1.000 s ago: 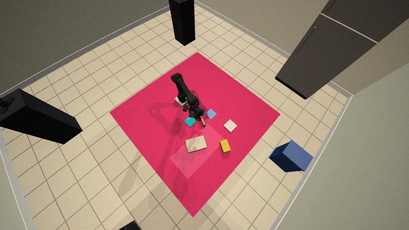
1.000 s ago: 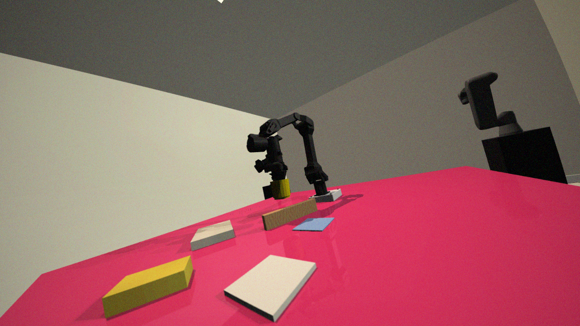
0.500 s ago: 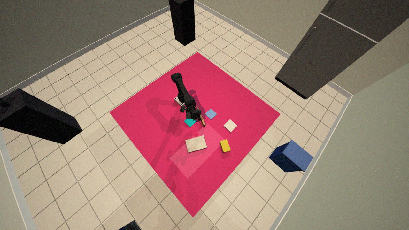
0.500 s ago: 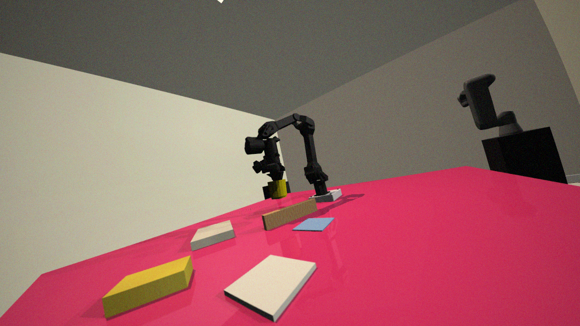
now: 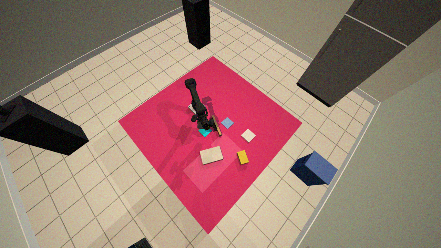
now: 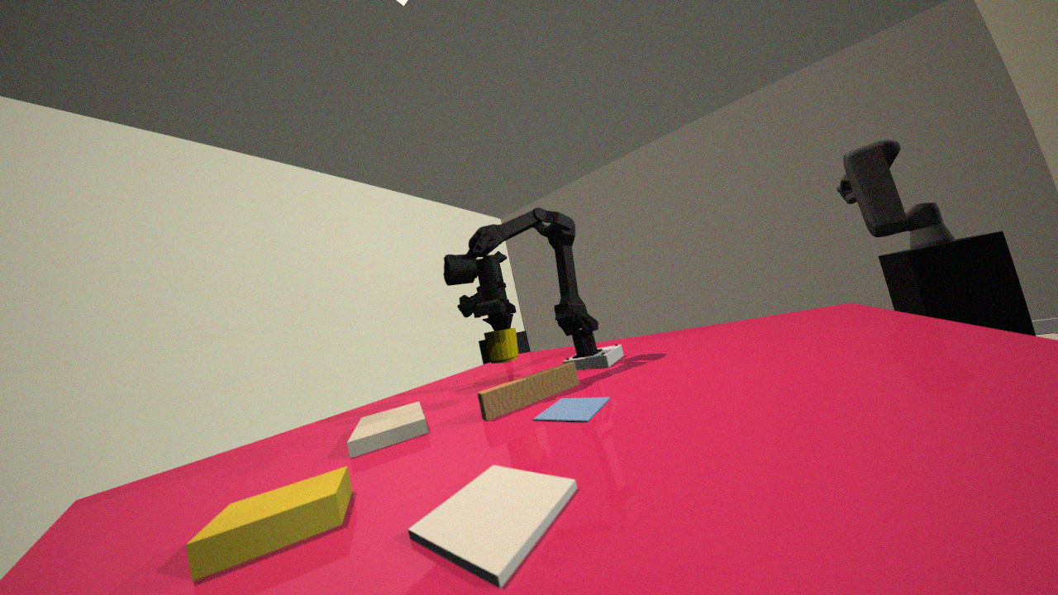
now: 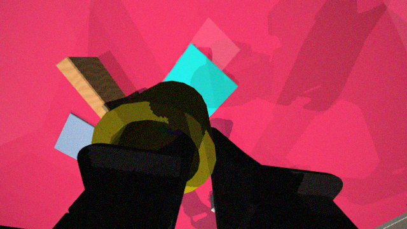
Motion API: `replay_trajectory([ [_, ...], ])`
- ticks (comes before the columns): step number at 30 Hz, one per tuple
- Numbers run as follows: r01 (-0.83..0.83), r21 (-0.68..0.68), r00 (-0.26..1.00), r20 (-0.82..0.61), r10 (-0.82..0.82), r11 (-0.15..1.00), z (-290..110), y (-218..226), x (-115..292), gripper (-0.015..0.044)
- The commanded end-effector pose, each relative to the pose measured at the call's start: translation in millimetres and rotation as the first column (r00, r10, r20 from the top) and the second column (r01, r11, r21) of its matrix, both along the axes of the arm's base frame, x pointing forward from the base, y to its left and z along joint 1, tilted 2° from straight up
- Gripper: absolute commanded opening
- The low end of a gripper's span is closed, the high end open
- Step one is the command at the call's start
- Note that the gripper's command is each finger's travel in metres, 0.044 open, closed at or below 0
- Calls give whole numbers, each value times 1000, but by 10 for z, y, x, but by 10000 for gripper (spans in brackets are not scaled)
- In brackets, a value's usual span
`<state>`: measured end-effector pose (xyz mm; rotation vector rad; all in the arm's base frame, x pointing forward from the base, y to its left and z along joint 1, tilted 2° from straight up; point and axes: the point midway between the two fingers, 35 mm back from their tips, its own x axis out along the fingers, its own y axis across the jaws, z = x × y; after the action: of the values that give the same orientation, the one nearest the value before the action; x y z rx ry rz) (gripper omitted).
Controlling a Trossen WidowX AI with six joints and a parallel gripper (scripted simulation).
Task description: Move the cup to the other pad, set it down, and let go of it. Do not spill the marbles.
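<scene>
A yellow cup (image 6: 502, 345) (image 7: 127, 111) is held upright or nearly so, above the table. My gripper (image 6: 500, 326) (image 7: 203, 130) is shut on the cup's wall, one finger inside it. A few small dark marbles (image 7: 170, 131) show dimly inside; the left finger and shadow hide the rest of the interior. The cyan pad (image 5: 205, 132) (image 7: 194, 63) lies below, partly hidden behind the cup in the wrist view. The light blue pad (image 5: 227, 122) (image 6: 573, 409) (image 7: 72, 135) lies across the wooden bar from it, with no cup on it.
The upright wooden bar (image 5: 217, 126) (image 6: 529, 392) (image 7: 84, 86) stands between the pads. A cream block (image 5: 211, 155) (image 6: 388, 427), a yellow block (image 5: 243, 157) (image 6: 274, 517) and a pale flat tile (image 5: 248, 135) (image 6: 495, 517) lie farther from the arm's base (image 6: 606, 358).
</scene>
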<state>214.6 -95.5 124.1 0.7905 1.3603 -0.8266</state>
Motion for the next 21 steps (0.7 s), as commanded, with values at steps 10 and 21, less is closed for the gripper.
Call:
replay_trajectory([
  [10, -5, 2, 1000, -1, 5, 1000, -4, -138, -83, 0],
  [21, -5, 2, 1000, -1, 5, 1000, -126, -155, -79, 0],
])
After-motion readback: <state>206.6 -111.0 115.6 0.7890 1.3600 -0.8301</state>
